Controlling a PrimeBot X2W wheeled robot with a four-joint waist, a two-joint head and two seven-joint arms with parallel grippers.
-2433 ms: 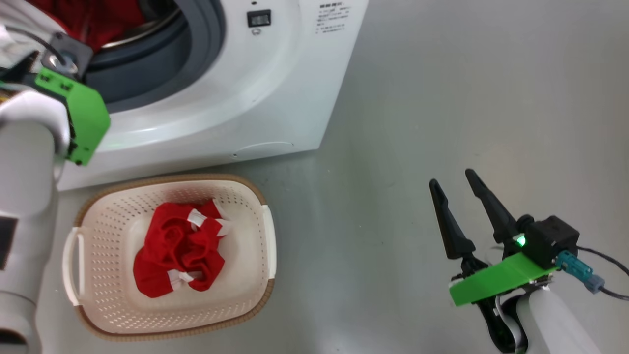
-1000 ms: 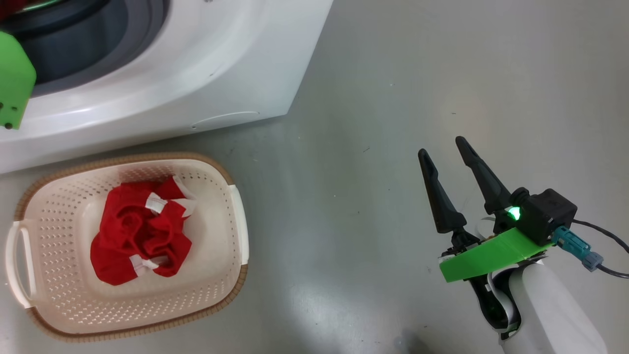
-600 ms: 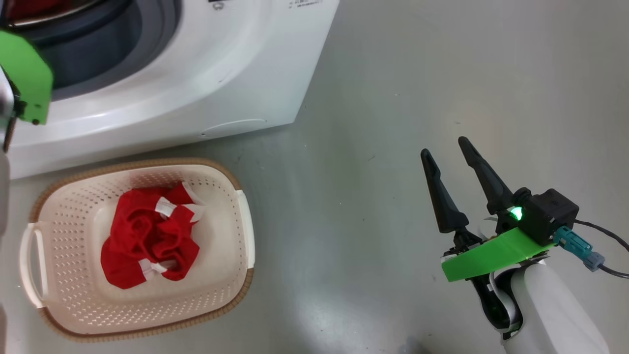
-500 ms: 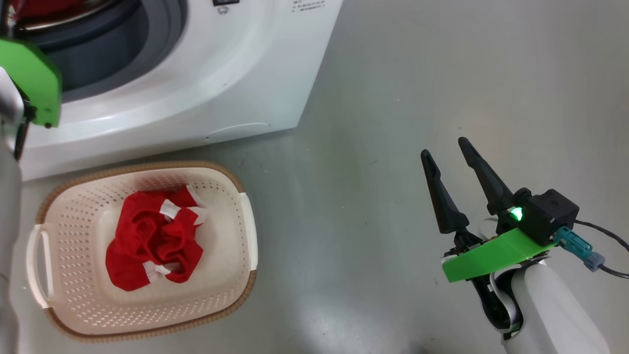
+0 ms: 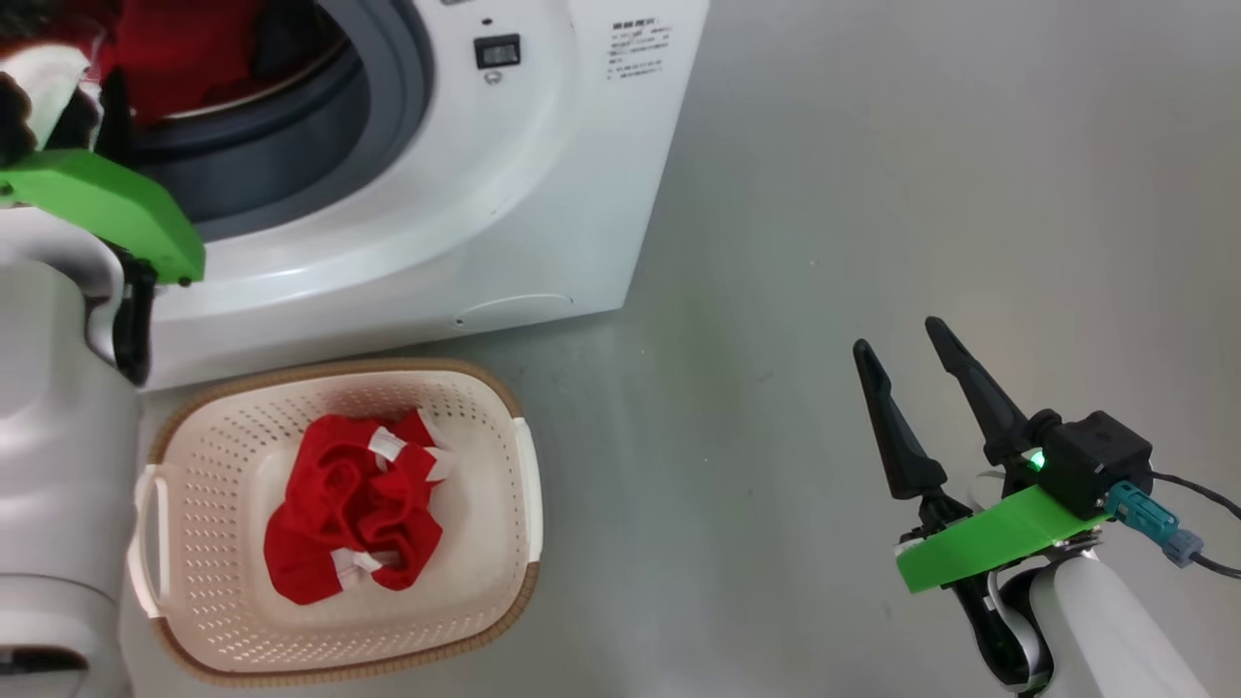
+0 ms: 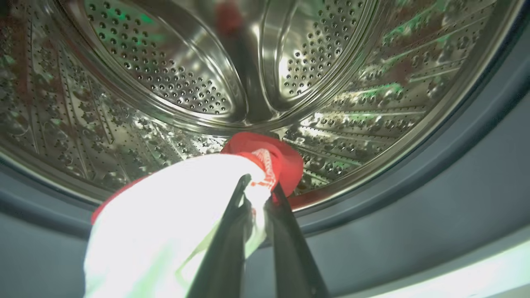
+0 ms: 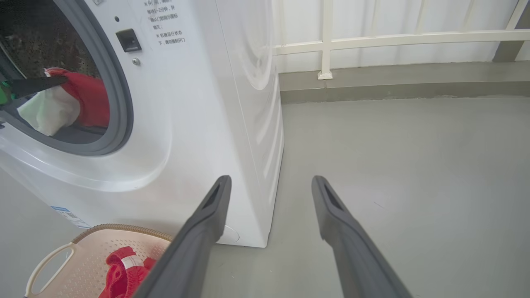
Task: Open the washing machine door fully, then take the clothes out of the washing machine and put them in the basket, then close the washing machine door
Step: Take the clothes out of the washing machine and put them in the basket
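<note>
Two moves: draw clothes, pinched in left jaws at upper left, clear of gasket without snagging, then swing over basket, lower left. Right jaws spread, lower right.

Your left gripper clamps clothes, pale forearm raised at far left. Your right gripper sits low right, fingers spread wide, pointing up and slightly left.
</note>
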